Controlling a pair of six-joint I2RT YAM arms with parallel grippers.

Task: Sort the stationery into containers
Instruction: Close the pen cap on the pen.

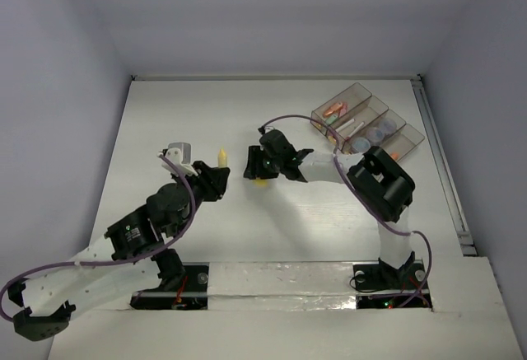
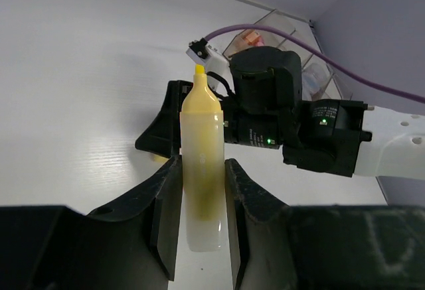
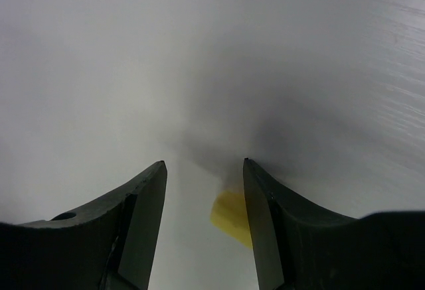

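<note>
My left gripper [image 2: 202, 165] [image 1: 216, 175] is shut on a yellow marker [image 2: 201, 170] [image 1: 221, 156], which stands upright with its tip uncapped. Just right of it, my right gripper [image 1: 257, 175] [image 3: 204, 164] points down at the table, open. A small yellow bit [image 3: 231, 216] [image 1: 260, 183] lies between its fingers, close against the right finger [image 3: 265, 217], with a gap on the other side. The containers [image 1: 409, 135] stand at the back right, a row of smoky bins. They hold orange and pink markers [image 1: 333, 114], a thin white pen [image 1: 352, 124] and round tins [image 1: 375, 135].
In the left wrist view the right arm's wrist [image 2: 265, 104] fills the space behind the yellow marker, with a purple cable [image 2: 372, 81] arching over it. A rail [image 1: 445, 170] runs along the table's right edge. The walls stand close on three sides.
</note>
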